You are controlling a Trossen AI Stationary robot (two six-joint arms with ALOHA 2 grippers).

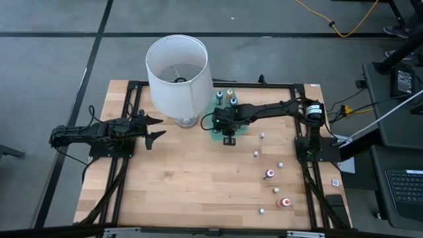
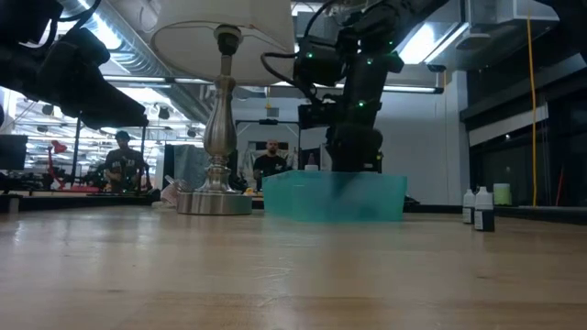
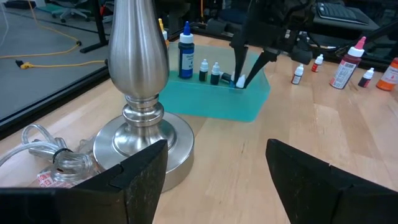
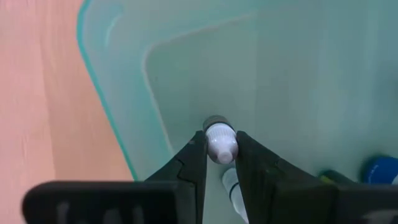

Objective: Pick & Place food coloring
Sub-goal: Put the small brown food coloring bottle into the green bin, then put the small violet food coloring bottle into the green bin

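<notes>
The food coloring is many tiny bottles. One little bottle [image 4: 220,142] sits pinched between the two fingers of the right hand [image 4: 219,163], low inside the green tray [image 4: 124,81] in the middle of the high view, just right of the lamp [image 1: 177,73]. A few more bottles [image 3: 209,71] already stand in the tray's far side. Other bottles [image 1: 269,174] wait on the tabletop [image 1: 192,185] at the lower right of the high view. The left hand [image 1: 153,128] waits at the left with its fingers wide apart, holding nothing.

What could go wrong? The bottle is small and round, so I think it could tip over when the fingers let go. It could also bump the bottles next to it and knock them down.
</notes>
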